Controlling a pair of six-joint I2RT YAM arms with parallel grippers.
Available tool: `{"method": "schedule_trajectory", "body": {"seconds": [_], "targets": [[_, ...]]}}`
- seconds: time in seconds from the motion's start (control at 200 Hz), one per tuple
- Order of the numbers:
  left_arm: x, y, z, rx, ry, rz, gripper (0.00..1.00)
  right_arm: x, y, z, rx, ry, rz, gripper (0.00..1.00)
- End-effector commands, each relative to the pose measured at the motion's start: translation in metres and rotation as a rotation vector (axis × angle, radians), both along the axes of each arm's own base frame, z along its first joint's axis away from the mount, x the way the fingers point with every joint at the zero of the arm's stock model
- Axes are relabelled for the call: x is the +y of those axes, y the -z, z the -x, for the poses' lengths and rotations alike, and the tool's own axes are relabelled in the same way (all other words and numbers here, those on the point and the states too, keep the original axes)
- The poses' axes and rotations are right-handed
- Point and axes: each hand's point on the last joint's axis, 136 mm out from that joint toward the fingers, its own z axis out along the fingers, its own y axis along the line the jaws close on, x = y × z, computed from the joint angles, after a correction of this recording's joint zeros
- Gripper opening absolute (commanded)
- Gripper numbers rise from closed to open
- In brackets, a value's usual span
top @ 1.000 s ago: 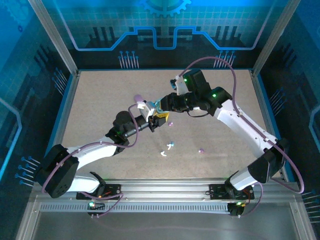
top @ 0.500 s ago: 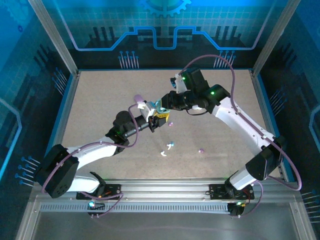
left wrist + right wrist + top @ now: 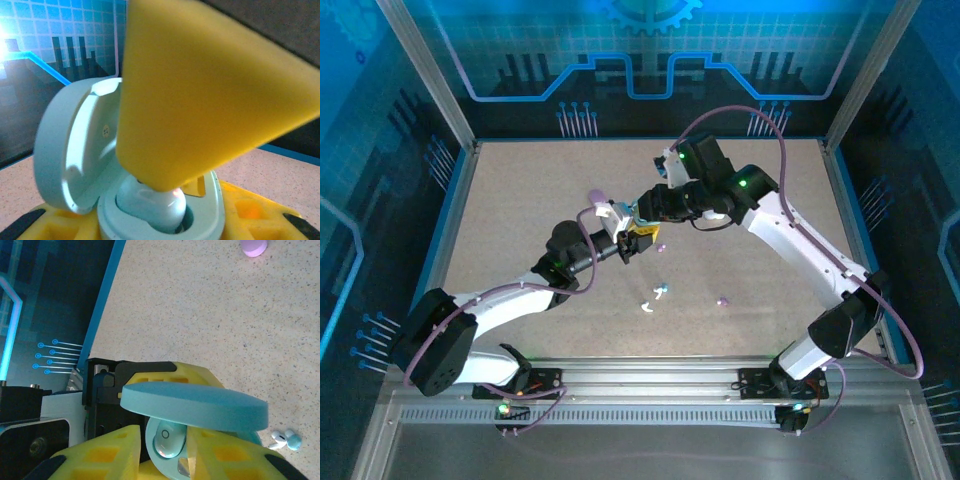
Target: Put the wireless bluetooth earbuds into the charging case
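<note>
Overhead view facing down, wrist views close, sharing open charging case (image 3: 70,150)

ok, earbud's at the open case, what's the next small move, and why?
Probably a short press straight down with the right gripper, then let go. The light-blue earbud sits in the well of the open charging case held by the left gripper, but seems to stand above the rim.

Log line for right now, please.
left claw: shut on open charging case | right claw: at earbud in case, grip unclear | stage: inserting
</note>
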Motion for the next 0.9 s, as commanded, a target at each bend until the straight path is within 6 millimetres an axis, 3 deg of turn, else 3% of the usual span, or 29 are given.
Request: {"method": "schedule_trajectory", "body": {"seconds": [0.0, 0.205, 0.285, 0.365, 0.445, 0.51, 0.615, 0.7, 0.89], "targets": [[-0.004, -0.022, 0.0, -0.058, 0.014, 0.031, 0.28, 0.002, -0.007, 0.009, -0.009, -0.02, 0.005, 0.34], [0.003, -0.016, -0.001, -0.052, -0.028, 0.022, 0.28, -0.01, -0.053, 0.019, -0.166, -0.033, -0.096, 0.39], [0.007, -0.014, 0.0, -0.049, -0.045, 0.021, 0.28, -0.029, -0.068, 0.022, -0.242, 0.004, -0.112, 0.4], [0.013, -0.011, 0.002, -0.041, -0.066, 0.017, 0.28, -0.06, -0.065, 0.018, -0.278, 0.105, -0.073, 0.4], [0.021, -0.01, 0.005, -0.033, -0.092, 0.023, 0.27, -0.098, -0.041, 0.009, -0.241, 0.228, -0.014, 0.4], [0.026, -0.013, 0.01, -0.027, -0.099, 0.018, 0.27, -0.124, -0.009, 0.003, -0.164, 0.297, 0.02, 0.4], [0.035, -0.02, 0.02, -0.029, -0.112, 0.012, 0.27, -0.141, 0.045, 0.003, -0.019, 0.333, 0.059, 0.39], [0.043, -0.027, 0.028, -0.031, -0.124, 0.013, 0.27, -0.136, 0.088, 0.007, 0.131, 0.31, 0.098, 0.38], [0.057, -0.043, 0.044, -0.048, -0.138, 0.014, 0.28, -0.096, 0.17, 0.023, 0.346, 0.219, 0.213, 0.34]]}}
